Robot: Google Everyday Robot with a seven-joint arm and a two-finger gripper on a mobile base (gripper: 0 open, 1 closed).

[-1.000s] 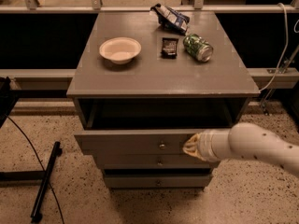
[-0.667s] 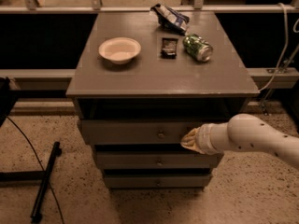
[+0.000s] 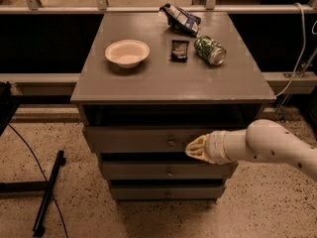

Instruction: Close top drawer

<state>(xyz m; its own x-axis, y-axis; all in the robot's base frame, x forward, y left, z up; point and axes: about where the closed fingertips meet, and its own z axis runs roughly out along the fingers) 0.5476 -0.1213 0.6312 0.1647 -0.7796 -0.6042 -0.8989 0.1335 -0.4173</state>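
Note:
The top drawer [image 3: 133, 139] is a wide grey drawer with a small round knob [image 3: 171, 143], uppermost of three in the grey cabinet. It stands only slightly out from the cabinet front, with a dark gap above it. My gripper [image 3: 194, 149] comes in from the right on a white arm and presses against the drawer front just right of the knob.
On the cabinet top [image 3: 148, 78] lie a white bowl [image 3: 127, 52], a small dark packet [image 3: 180, 49], a green can [image 3: 210, 50] on its side and a chip bag [image 3: 180, 18]. Two lower drawers [image 3: 168, 171] sit below. A black stand [image 3: 47, 195] is on the floor at left.
The top drawer has slid inward from well open to nearly flush. My gripper has moved forward with it, staying against its front.

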